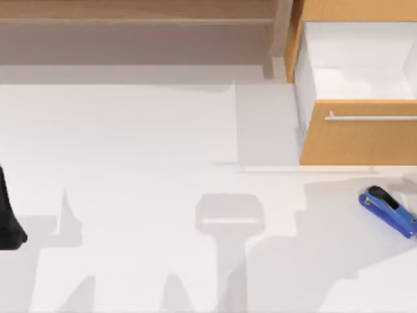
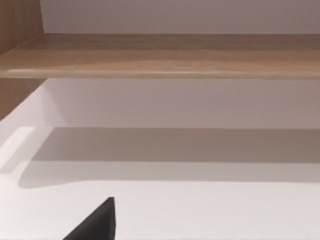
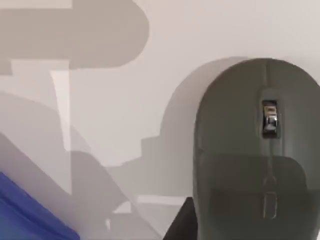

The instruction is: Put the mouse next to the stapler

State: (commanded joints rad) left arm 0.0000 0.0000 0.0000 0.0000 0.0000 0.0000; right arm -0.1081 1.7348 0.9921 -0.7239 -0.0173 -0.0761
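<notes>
The stapler (image 1: 389, 210) is seen in the top view lying on the white table (image 1: 143, 195) at the far right, tilted diagonally, just below the front of an open wooden drawer (image 1: 358, 140). Its black top arm faces up and to the left.

In the right wrist view the mouse (image 3: 257, 150) is shown close up, grey, w/ scroll wheel visible, above the table surface; whether it is touching the table can't be told. A blue edge of the stapler (image 3: 27, 212) is seen at the corner of the same view, apart from the mouse. A dark finger (image 3: 180, 225) of the right gripper is seen right beside the mouse's side; whether the gripper is clenched on it can't be told.

The left arm (image 1: 8, 215) is seen at the table's left edge in the top view. In the left wrist view a dark fingertip (image 2: 97, 222) is visible over the bare table, w/ a wooden shelf (image 2: 160, 57) beyond; the left gripper's state can't be told.
</notes>
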